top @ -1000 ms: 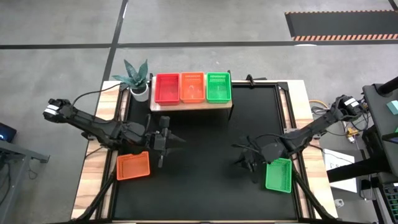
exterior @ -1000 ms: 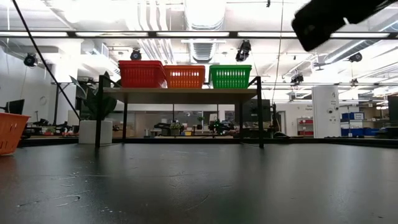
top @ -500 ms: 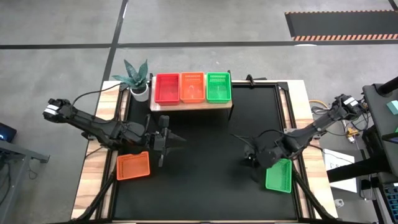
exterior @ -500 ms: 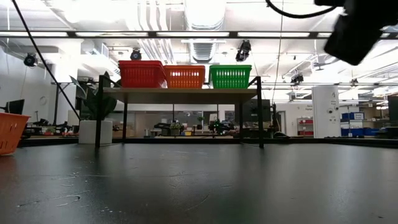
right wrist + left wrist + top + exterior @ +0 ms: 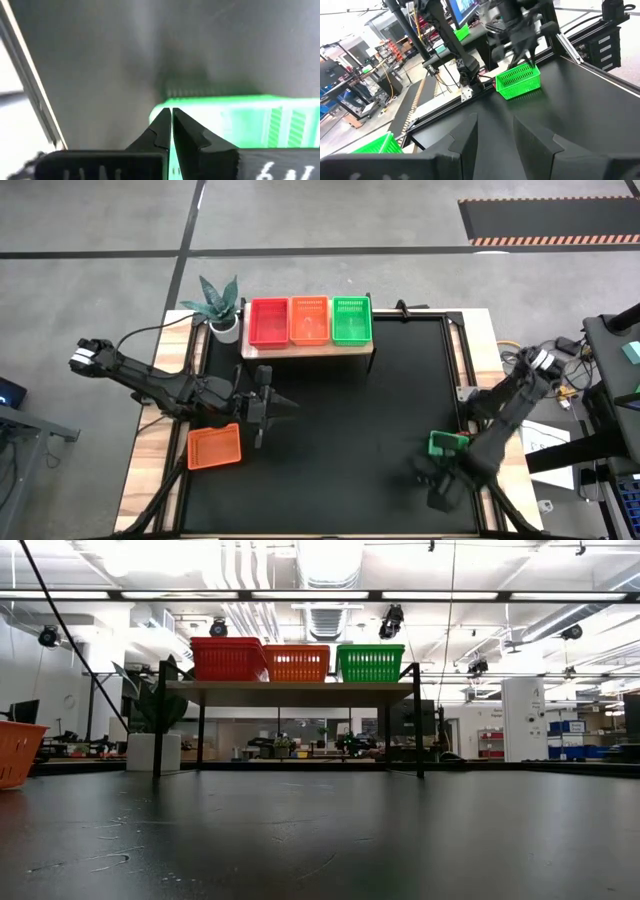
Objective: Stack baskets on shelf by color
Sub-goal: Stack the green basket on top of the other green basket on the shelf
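Right end effector (image 5: 443,485) moved to table's (image 5: 330,470) near-right edge, over green basket (image 5: 441,443).

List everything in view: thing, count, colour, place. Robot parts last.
Shelf: one, light wood, at the table's far edge.
Shelf baskets: three, red, orange, green, side by side on the shelf.
Orange basket: one, near-left of the table.
Green basket: one, near-right, mostly hidden under the right arm.
Potted plant: one, green in a white pot, left of the shelf.
Table: one, black top.
Left gripper: jaws apart, empty, centre-left.
Right gripper: jaws shut, at the green basket's rim.
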Available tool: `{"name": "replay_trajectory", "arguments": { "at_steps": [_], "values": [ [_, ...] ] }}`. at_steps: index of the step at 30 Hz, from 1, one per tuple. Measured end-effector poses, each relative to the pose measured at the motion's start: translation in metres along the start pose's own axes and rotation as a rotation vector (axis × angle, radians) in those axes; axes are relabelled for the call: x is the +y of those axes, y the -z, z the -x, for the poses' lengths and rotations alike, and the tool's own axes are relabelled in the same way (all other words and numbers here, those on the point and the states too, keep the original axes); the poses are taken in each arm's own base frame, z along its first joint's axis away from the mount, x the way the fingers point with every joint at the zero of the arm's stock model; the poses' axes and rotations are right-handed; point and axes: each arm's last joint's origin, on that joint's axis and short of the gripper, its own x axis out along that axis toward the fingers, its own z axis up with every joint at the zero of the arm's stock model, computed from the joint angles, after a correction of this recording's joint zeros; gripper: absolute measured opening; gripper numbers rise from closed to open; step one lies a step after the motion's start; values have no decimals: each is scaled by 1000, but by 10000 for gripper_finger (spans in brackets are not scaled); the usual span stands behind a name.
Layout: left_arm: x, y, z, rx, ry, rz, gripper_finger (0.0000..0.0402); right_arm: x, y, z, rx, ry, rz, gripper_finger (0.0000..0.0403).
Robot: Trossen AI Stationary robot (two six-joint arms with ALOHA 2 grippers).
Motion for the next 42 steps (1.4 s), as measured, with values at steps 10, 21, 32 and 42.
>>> {"name": "replay_trajectory", "arguments": {
  "at_steps": [10,21,32,42],
  "values": [
    [1,-3,0,-26,-12,10,109,56,39,-12,59,160,55,51],
    [6,-13,1,-120,-58,35,109,59,66,-35,41,273,58,132],
    [8,-16,2,-145,-71,36,109,54,65,-28,-36,274,80,150],
    [8,-16,1,-143,-70,33,109,41,69,-46,-39,304,74,140]
  ]
}}
